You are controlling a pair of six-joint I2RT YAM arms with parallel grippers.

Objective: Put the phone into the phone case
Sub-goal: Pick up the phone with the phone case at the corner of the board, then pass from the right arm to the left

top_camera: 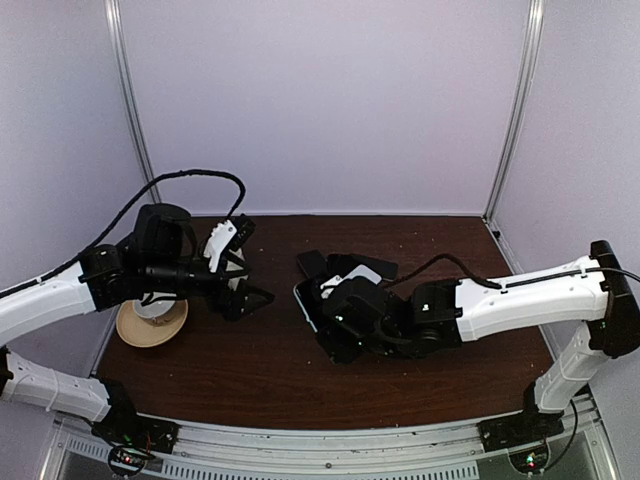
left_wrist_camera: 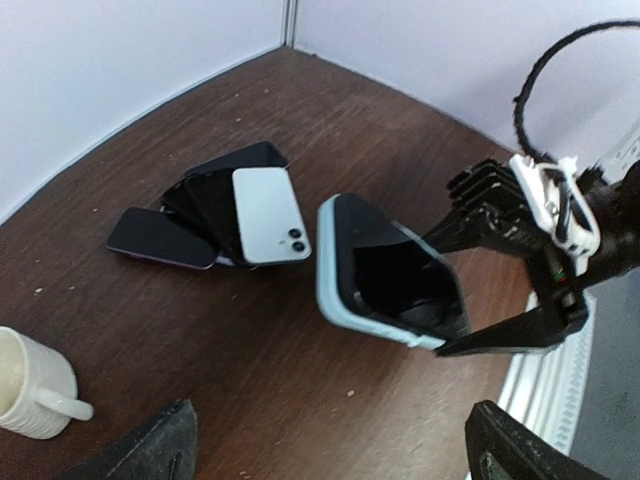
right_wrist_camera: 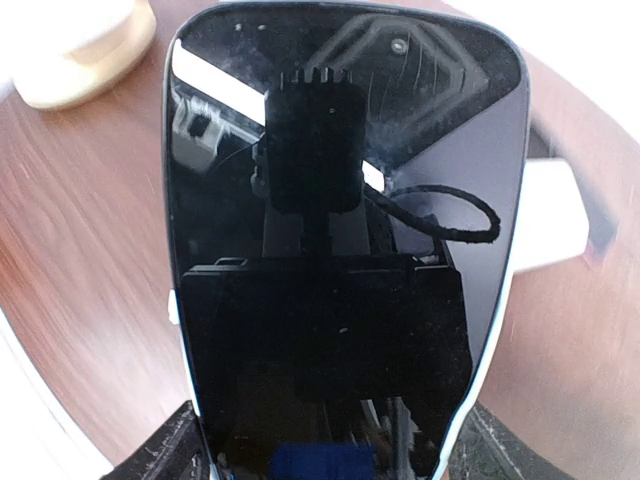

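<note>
Mid-table, right gripper [left_wrist_camera: 440, 295] has the case [left_wrist_camera: 330, 270] pinched across its width at one end, one black finger [left_wrist_camera: 480, 225] on each long side. Case is light blue w/ the phone [right_wrist_camera: 340, 200] sitting inside the rim, screen facing the right wrist cam and filling most of that view. Glass is dark and mirrors the gripper. Can't tell if the phone is seated all the way round. The assy is tilted; can't tell if its free end touches the table [top_camera: 250, 370].

Left gripper [left_wrist_camera: 340, 445] sits just left of the case, apart from it and pointed at it. Its fingers [left_wrist_camera: 150, 450] are spread wide w/ nothing between them.

Other items:
- Pile [left_wrist_camera: 215, 215] of spare phones lies flat behind the held one, near it but no contact. Mostly dark slabs, fanned and overlapping.
- White phone [left_wrist_camera: 268, 215] lies on top of the pile, back up, camera corner toward the case.
- Cup [left_wrist_camera: 30, 390], cream, handle visible, stands right on the table behind the left gripper — well apart from the case.
</note>
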